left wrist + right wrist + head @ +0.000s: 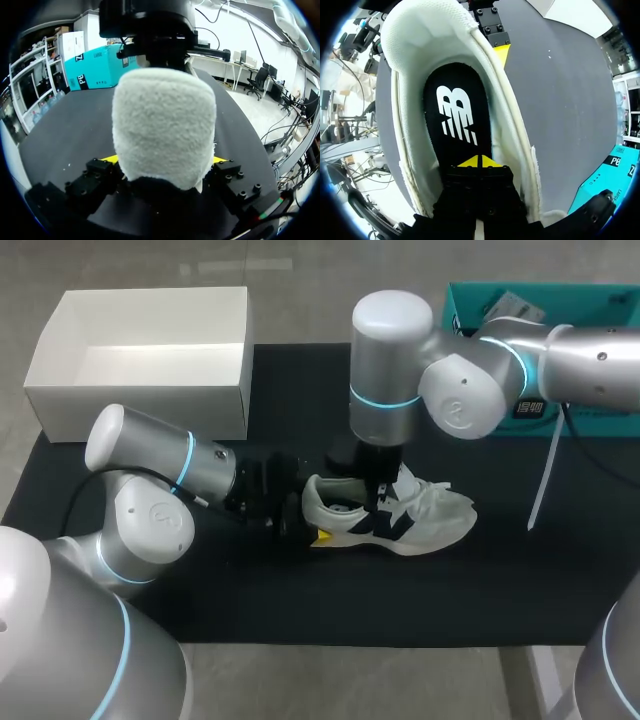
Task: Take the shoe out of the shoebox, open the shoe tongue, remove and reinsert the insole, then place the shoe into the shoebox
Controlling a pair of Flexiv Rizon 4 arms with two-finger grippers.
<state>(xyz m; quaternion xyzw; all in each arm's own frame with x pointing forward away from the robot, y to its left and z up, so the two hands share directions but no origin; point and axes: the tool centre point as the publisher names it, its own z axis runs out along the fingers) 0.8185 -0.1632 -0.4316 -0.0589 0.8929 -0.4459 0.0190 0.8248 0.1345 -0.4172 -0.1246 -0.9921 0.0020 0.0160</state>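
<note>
A white sneaker [425,518] with dark side marks lies on the black mat [300,600], toe pointing right. My left gripper [312,518] is shut on its heel [165,125], with a yellow fingertip [109,159] against each side. My right gripper [378,502] comes down from above into the shoe's mouth. In the right wrist view its tips [480,161] are shut together and rest on the black insole [455,100], which lies flat inside the shoe [420,30]. The open white shoebox [140,400] stands at the back left.
A teal box [600,300] sits at the back right, behind my right arm. A thin white strip [545,475] hangs down to the mat right of the shoe. Bare mat stretches in front of the shoe.
</note>
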